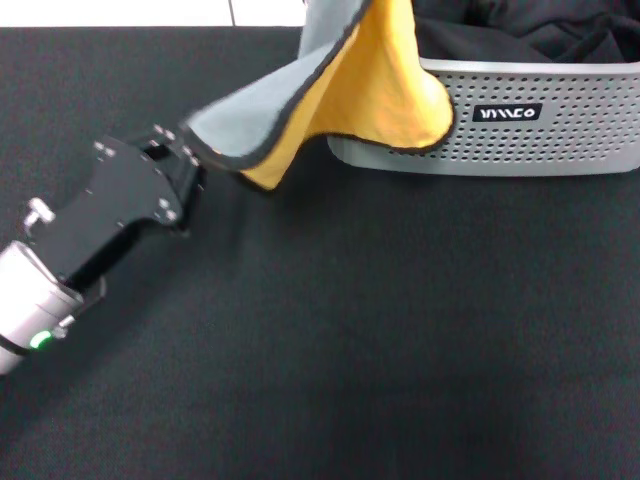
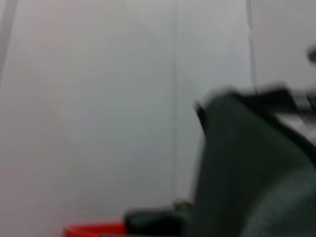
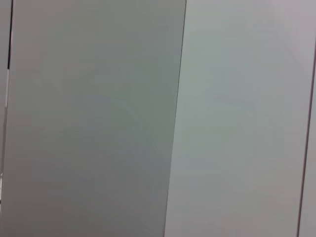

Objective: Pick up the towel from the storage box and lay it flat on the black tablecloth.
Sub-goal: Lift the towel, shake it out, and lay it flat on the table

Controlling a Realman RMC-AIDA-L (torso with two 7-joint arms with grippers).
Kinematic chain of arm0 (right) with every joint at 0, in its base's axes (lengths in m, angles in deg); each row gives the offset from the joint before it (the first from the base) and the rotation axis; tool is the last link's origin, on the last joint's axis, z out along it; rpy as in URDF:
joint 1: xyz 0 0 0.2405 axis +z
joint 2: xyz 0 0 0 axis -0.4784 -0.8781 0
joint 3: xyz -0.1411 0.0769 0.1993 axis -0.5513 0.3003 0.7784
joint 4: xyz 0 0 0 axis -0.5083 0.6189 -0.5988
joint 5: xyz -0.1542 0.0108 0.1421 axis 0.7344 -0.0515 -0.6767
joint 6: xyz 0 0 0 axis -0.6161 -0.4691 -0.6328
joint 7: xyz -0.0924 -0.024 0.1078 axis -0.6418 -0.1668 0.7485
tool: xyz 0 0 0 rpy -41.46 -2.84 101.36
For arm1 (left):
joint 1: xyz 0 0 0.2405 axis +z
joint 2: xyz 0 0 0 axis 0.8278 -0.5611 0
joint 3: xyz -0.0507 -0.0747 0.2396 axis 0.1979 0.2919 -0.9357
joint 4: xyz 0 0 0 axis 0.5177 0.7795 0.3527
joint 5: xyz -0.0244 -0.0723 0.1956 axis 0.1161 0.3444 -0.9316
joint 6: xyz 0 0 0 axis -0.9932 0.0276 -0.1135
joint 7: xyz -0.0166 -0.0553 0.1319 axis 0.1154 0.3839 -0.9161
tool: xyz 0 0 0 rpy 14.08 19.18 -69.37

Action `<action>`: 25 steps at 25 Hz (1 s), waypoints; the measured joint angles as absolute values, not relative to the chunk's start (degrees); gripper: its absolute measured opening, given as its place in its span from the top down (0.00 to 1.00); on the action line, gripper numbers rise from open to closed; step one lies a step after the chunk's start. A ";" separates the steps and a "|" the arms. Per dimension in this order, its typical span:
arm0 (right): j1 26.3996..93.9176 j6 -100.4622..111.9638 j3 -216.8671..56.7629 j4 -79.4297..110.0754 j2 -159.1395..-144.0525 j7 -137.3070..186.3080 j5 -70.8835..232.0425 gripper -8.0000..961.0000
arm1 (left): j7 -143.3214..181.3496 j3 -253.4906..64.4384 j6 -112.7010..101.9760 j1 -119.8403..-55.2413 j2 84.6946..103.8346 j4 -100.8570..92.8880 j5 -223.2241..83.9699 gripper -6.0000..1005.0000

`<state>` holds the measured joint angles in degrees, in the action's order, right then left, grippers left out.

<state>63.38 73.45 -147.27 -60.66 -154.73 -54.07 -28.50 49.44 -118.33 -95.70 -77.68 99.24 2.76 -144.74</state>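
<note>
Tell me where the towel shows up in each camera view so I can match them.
Head view: the towel hangs from top centre, a corner pinched by the left gripper, beside the storage box.
Left wrist view: the blurred grey mass is probably the towel.
Right wrist view: not in it.
Shared landmark: only the towel.

Your head cam looks down from above at the black tablecloth point(image 1: 350, 340) and the storage box point(image 1: 560, 140) at the far edge, your left wrist cam sits right up against blurry dark fabric facing a pale wall, and the right wrist cam just faces blank wall panels, sharing nothing.
</note>
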 joint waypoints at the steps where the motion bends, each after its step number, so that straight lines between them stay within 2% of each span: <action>1: 63.71 73.32 -147.05 -61.01 -154.72 -54.07 -28.65 0.96 | 48.91 -118.32 -95.03 -77.74 99.30 2.71 -145.90 0.94; 16: 71.75 70.39 -147.40 -54.03 -154.67 -54.03 -26.93 0.96 | 35.35 -117.81 -92.37 -79.13 100.01 -4.13 -144.37 0.92; 25: 77.29 68.31 -147.16 -46.71 -154.56 -54.05 -25.31 0.95 | 25.82 -117.76 -92.21 -79.73 100.11 -8.76 -140.22 0.73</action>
